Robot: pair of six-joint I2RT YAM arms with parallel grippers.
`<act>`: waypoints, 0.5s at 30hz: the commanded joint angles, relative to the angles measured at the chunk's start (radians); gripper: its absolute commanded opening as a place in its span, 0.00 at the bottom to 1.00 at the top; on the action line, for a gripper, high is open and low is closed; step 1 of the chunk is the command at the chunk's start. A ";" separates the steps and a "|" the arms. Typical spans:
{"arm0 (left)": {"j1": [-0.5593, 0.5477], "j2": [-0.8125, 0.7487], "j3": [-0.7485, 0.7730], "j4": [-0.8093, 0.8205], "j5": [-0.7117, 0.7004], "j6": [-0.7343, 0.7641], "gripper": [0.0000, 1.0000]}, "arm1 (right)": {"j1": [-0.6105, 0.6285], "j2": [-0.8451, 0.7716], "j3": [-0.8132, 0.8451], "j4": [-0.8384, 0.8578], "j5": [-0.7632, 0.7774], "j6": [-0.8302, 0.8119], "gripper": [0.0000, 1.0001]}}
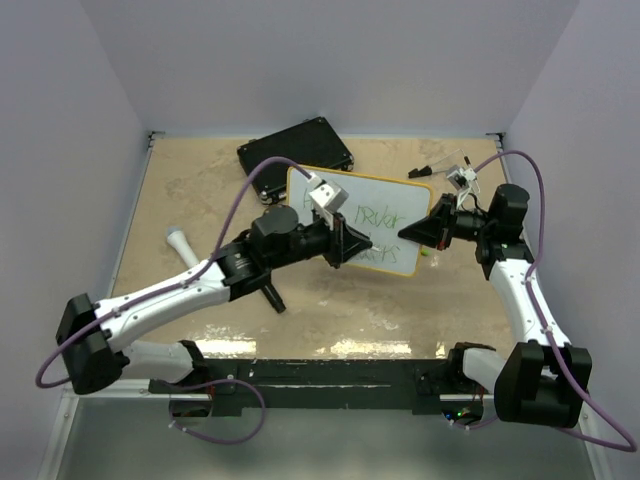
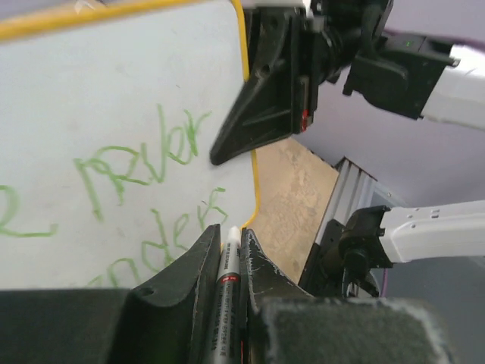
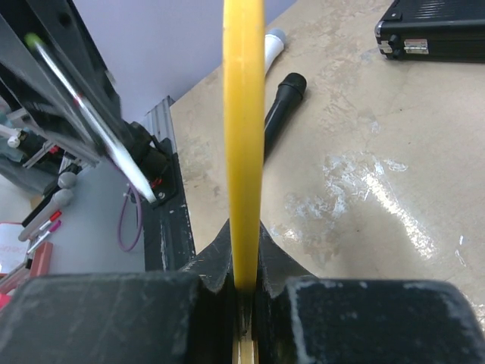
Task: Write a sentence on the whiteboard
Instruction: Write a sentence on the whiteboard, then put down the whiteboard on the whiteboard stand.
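The whiteboard [image 1: 385, 200] is held tilted above the table, its white face [image 2: 91, 98] toward the left wrist camera. The sentence [image 1: 378, 218] runs across it in green scribbles [image 2: 144, 163]. My right gripper [image 1: 412, 232] is shut on the board's right edge, and the yellow rim [image 3: 243, 114] stands edge-on between its jaws [image 3: 244, 254]. My left gripper [image 1: 360, 243] is shut on a white marker [image 2: 229, 265]. The marker's end sits close to the board's lower right corner, between the fingertips [image 2: 231, 236]. Whether it touches the board, I cannot tell.
A black case [image 1: 297, 147] lies at the back behind the board, also in the right wrist view [image 3: 432, 30]. A white cylinder [image 1: 182, 243] and a black cylinder [image 1: 270, 297] lie on the table at the left. Small clips [image 1: 445, 170] sit at the back right.
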 commanded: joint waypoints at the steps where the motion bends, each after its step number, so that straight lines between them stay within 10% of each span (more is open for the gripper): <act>1: 0.076 -0.162 -0.041 -0.024 0.006 0.056 0.00 | 0.000 -0.030 0.035 0.021 -0.054 -0.008 0.00; 9: 0.322 -0.365 -0.088 -0.154 -0.017 0.180 0.00 | -0.016 0.070 0.273 -0.491 0.114 -0.468 0.00; 15: 0.506 -0.396 -0.159 -0.147 0.036 0.217 0.00 | -0.110 0.113 0.308 -0.390 0.180 -0.407 0.00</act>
